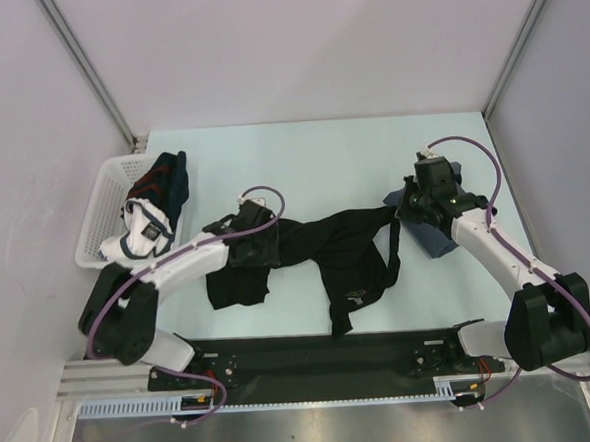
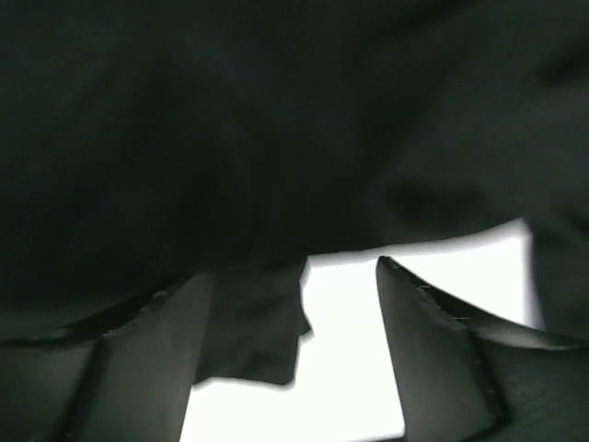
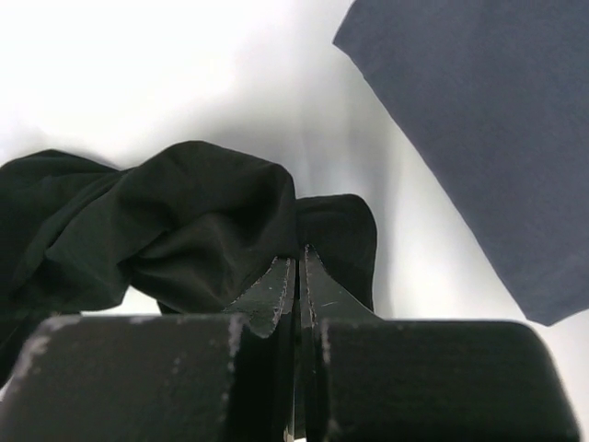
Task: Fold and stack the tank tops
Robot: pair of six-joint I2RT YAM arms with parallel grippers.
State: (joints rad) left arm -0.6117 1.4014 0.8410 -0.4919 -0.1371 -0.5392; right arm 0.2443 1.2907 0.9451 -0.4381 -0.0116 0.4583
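Black top [image 1: 342,248] is sprawling unfolded on the table [image 1: 301,150], left end effector [image 2: 340,267] gaping wide over it, right end effector [image 3: 300,253] clamping its edge. Blue top [image 3: 479,138] is apparently lying folded; black fold and stacking are remaining.

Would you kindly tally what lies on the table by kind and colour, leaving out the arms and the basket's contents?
black tank top: 1
blue-grey tank top: 1
white basket: 1
Total: 3

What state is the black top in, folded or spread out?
Spread out, not folded. The black top lies rumpled across the table, one end pinched in the shut right claw.
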